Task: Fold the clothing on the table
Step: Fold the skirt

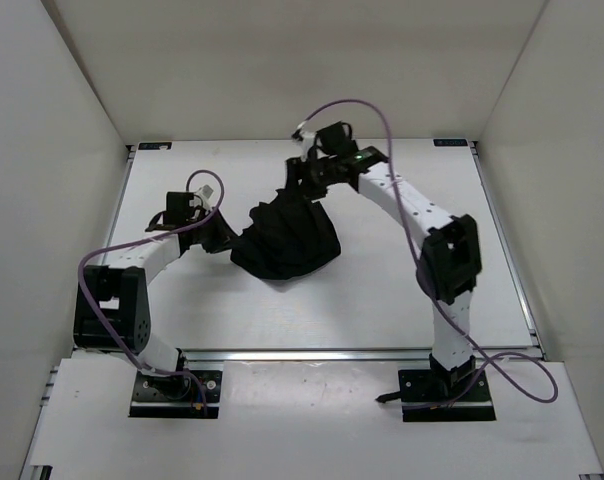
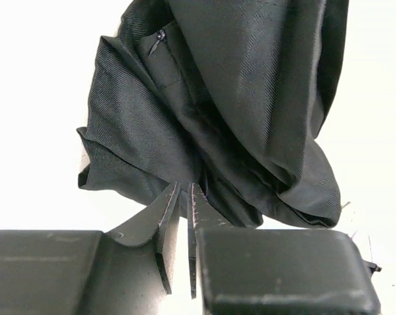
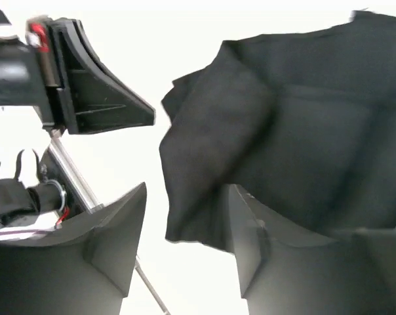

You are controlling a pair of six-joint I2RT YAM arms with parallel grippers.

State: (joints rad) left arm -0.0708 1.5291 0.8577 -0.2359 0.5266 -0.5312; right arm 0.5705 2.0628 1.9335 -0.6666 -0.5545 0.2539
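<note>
Clothing point(image 1: 287, 240), a single black skirt, sits bunched a little behind the middle of the white tabletop point(image 1: 382, 300), well apart from every edge. Plain white walls point(image 1: 282, 60) box the tabletop in on the left, right and far sides, and metal rails point(image 1: 312, 352) run along its borders. Broad white surface shows to the left and right of the heap and between it and the near rail; the far strip is narrower. The right arm point(image 1: 412, 205) comes up its side and bends inward over the far end of the heap. The left arm point(image 1: 152, 255) lies low and folded at the left. Purple cables point(image 1: 372, 110) loop above both.

The clothing spreads in rumpled folds at its near end and rises to a peak under the right gripper point(image 1: 304, 178). That gripper's fingers stand apart, closing, with fabric lying against one of them in the wrist view. The left gripper point(image 1: 222, 238) meets the heap's left edge, clenched to a thin slit. It seems to pinch the fabric's rim at its tips. A small zip point(image 2: 160, 39) shows among the folds.
</note>
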